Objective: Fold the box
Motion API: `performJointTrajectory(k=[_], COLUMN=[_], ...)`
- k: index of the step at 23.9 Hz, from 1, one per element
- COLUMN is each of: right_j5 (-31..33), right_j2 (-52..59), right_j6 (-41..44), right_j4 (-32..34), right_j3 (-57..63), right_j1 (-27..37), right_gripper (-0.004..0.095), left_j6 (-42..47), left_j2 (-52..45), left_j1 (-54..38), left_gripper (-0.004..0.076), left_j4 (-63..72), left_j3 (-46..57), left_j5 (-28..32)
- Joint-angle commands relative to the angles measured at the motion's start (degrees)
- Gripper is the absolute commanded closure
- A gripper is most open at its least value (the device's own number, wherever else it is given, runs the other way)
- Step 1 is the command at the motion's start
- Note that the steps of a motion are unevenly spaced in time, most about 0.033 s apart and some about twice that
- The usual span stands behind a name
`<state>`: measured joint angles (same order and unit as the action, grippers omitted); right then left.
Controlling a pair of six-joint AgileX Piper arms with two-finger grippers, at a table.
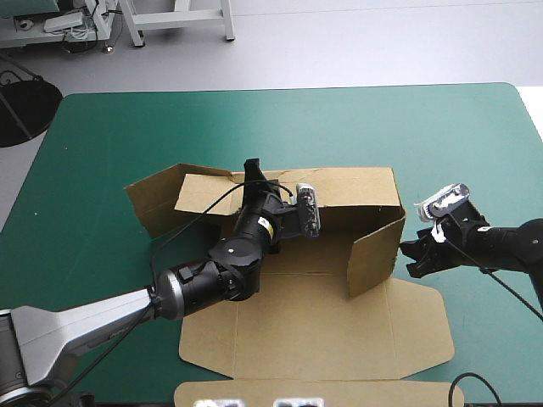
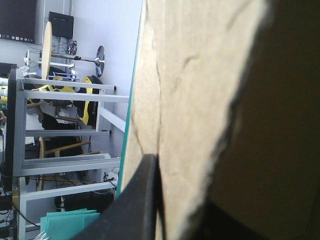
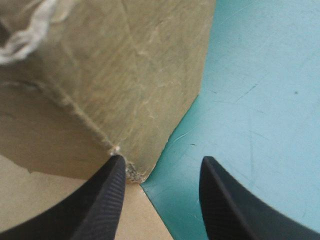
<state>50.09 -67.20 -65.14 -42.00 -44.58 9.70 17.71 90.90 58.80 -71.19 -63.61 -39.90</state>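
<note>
Toward the middle of the desk (image 1: 102, 127), finding the box (image 1: 327, 246) sitting as a half-built brown tray: far wall (image 1: 348, 186) and right wall (image 1: 373, 254) standing up, left flap (image 1: 157, 199) leaning outward, lid (image 1: 322, 339) lying flat toward the near edge. Carrying the left arm (image 1: 212, 284) over the tray's floor, reaching in from the near left. Pinching the far wall's top edge with the left tool (image 1: 253, 168), all but closed, board running between its fingers. Holding the right tool (image 1: 414, 257) just outside the right wall's near corner, fingers spread apart; one finger (image 3: 107, 200) touching that corner in the right wrist view, the other hanging over the teal-green cover (image 3: 260, 90).

Hiding much of the tray's left side under the left arm; showing no wall standing there. Filling most of the left wrist view with board, showing one black finger (image 2: 142, 200) clearly and leaving the other as a dark blur on the board's opposite face. Cutting off the right arm (image 1: 509, 246) at the high view's right edge.

Showing the cover finely scratched beside the right tool, and pale grey floor (image 1: 356, 42) lying beyond the desk's far edge.
</note>
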Motion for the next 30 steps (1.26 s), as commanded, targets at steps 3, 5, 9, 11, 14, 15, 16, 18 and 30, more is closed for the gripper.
performJointTrajectory(k=[3, 5, 9, 11, 14, 15, 16, 18, 30], right_j5=[3.0, 3.8, 2.0, 1.3, 1.3, 1.0, 0.6, -0.9, -0.3], right_j2=[1.4, 1.4, 1.0, -0.4, -5.2, -7.3, -8.2, -9.9, -10.1], right_j6=[-5.0, -5.0, -6.5, -8.3, -9.0, -9.7, -9.7, -9.7, -11.6], right_j4=[-4.8, -4.8, -9.1, -12.9, -17.9, -19.3, -19.9, -21.4, -17.5], right_j3=[-1.9, -1.9, -1.8, -1.8, -1.8, -1.8, -1.8, -1.8, -1.8], right_j1=[0.1, 0.1, 0.1, 0.1, 0.1, 0.1, 0.1, 0.1, 0.1], right_gripper=[0.0454, 0.0457, 0.0457, 0.0457, 0.0459, 0.0466, 0.0473, 0.0564, 0.0906], left_j6=[1.2, 1.2, 1.2, 1.3, 1.3, 1.3, 1.3, 1.2, 2.2], left_j2=[0.4, 0.4, 0.4, 0.4, 0.4, 0.4, 0.4, 0.4, 0.4], left_j1=[-0.1, -0.1, -0.1, -0.1, -0.1, -0.1, -0.1, -0.1, -0.1], left_gripper=[0.0733, 0.0733, 0.0733, 0.0733, 0.0733, 0.0733, 0.0733, 0.0733, 0.0645], left_j4=[7.8, 7.8, 7.8, 7.8, 7.8, 7.8, 7.8, 7.8, 2.7], left_j3=[0.5, 0.5, 0.5, 0.5, 0.5, 0.5, 0.5, 0.5, 0.5], left_j5=[0.1, 0.1, 0.7, 1.3, 1.7, 1.9, 2.0, 3.1, 0.7])
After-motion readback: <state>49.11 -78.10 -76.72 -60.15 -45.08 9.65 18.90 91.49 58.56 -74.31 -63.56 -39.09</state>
